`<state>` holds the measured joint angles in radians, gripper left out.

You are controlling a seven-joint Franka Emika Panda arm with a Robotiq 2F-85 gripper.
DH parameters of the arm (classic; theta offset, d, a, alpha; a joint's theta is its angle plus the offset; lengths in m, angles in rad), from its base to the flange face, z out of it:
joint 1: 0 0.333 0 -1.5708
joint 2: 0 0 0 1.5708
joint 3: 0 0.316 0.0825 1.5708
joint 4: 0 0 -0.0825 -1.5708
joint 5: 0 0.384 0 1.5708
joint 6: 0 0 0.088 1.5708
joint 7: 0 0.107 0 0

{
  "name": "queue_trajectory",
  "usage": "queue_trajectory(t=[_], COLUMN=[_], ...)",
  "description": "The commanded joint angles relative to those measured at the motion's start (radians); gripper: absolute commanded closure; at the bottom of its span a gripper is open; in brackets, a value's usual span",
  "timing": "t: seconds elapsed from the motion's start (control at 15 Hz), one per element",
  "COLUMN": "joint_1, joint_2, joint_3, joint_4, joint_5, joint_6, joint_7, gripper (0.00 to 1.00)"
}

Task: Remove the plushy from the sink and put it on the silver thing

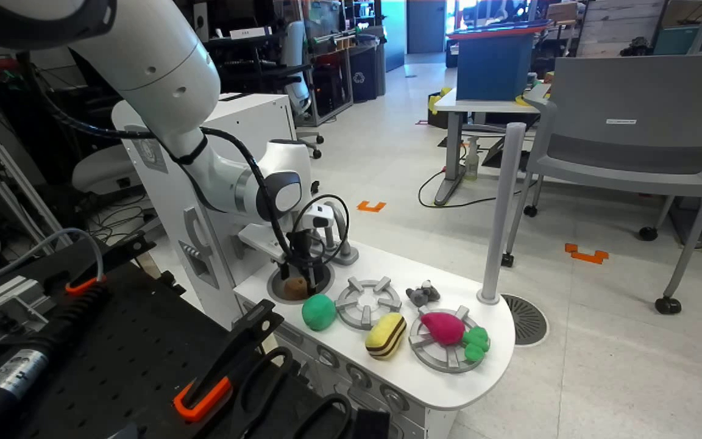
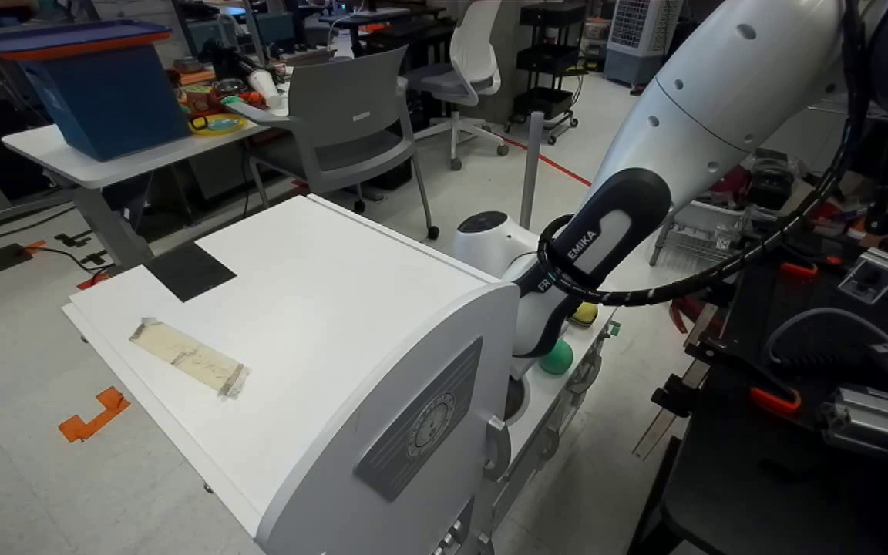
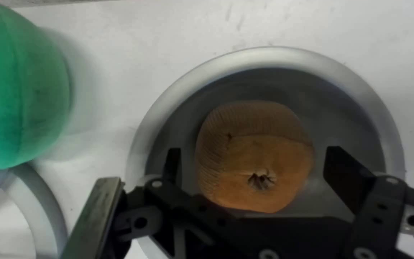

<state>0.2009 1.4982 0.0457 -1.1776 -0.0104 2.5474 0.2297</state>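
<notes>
The plushy [image 3: 253, 162], an orange-brown soft lump with a ribbed side, lies in the round grey sink [image 3: 275, 57]. In an exterior view the plushy [image 1: 295, 288] shows low in the sink [image 1: 328, 281]. My gripper [image 3: 254, 158] is open, with one finger on each side of the plushy and gaps on both sides. In an exterior view the gripper [image 1: 298, 279] points down into the sink; elsewhere the arm hides it. A round grey burner ring [image 1: 349, 315] lies beside the sink with nothing on it. Its edge also shows in the wrist view [image 3: 41, 216].
A green ball [image 1: 319, 312] sits close to the sink. A yellow striped plush [image 1: 386, 335] and a small grey toy [image 1: 423, 294] lie farther along. A pink toy [image 1: 444, 328] lies on another ring. A faucet [image 1: 346, 250] and a grey post [image 1: 503, 213] stand upright.
</notes>
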Motion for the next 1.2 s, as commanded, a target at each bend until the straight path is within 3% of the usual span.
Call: queue_trajectory(t=[0.0, 0.33, 0.4, 0.47, 0.6, 0.87, 1.13], joint_1=[0.011, 0.033, 0.035, 0.036, 0.034, 0.036, 0.010], joint_2=[0.000, 0.000, 0.000, 0.000, -0.001, -0.001, -0.009], joint_3=[-0.032, -0.061, -0.060, -0.062, -0.067, -0.097, -0.094], joint_4=[0.012, -0.003, -0.003, -0.005, -0.007, -0.012, 0.016], joint_5=[0.011, 0.001, 0.002, 0.002, -0.001, -0.009, 0.008], joint_6=[-0.027, -0.044, -0.047, -0.052, -0.045, -0.037, -0.122], joint_7=[0.007, 0.028, 0.027, 0.027, 0.025, 0.040, 0.056], gripper=[0.00, 0.00, 0.05, 0.28, 0.31, 0.62, 0.89])
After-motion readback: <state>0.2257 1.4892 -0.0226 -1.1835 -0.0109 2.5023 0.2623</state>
